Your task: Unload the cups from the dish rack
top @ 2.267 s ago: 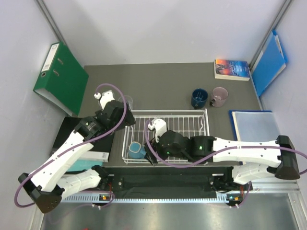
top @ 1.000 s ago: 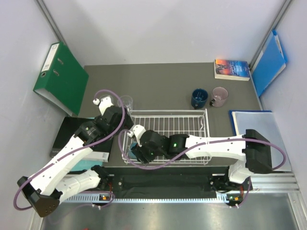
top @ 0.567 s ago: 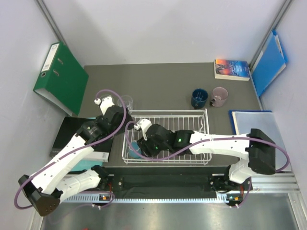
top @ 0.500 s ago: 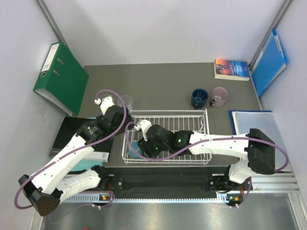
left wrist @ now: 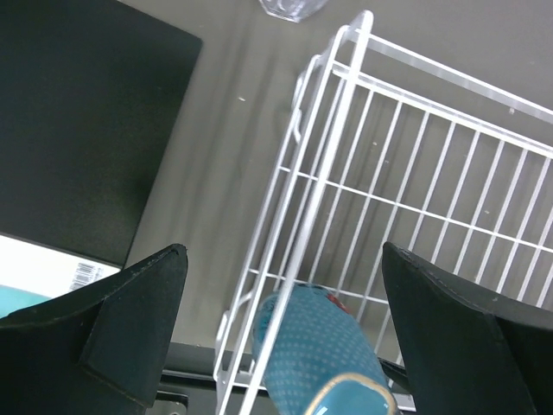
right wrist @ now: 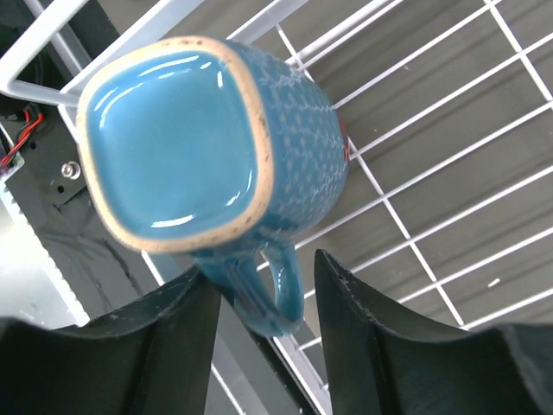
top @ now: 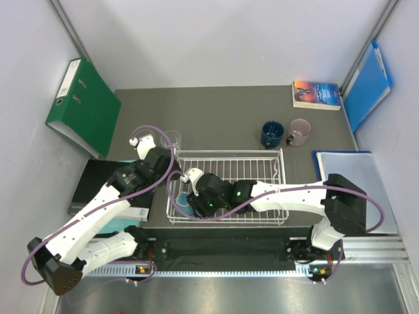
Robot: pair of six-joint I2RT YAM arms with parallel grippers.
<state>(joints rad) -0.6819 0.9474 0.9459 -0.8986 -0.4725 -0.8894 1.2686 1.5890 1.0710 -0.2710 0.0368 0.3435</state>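
The white wire dish rack [top: 262, 171] sits at the table's near middle and holds one cup, the teal-blue mug [top: 182, 205] in its near left corner. In the right wrist view the mug [right wrist: 207, 156] is upside down, with its handle [right wrist: 275, 294] between my right gripper's [right wrist: 259, 268] fingers. One finger touches it and a small gap shows at the other. My left gripper [left wrist: 283, 259] is wide open and empty over the rack's left rim [left wrist: 333, 130]. The navy mug [top: 272, 134] and pink mug [top: 300, 131] stand on the table behind the rack. One clear tumbler [top: 172, 139] stands at the rack's far left corner.
A green binder [top: 85, 104] leans at the far left. A book [top: 317, 93] and a blue folder [top: 366, 85] lie at the far right. A blue-edged pad [top: 347, 171] lies right of the rack. A black block [top: 98, 186] lies to its left.
My right arm has swung left across the rack and its fingers have come down around the teal mug's handle. My left gripper has drawn back slightly from the tumbler.
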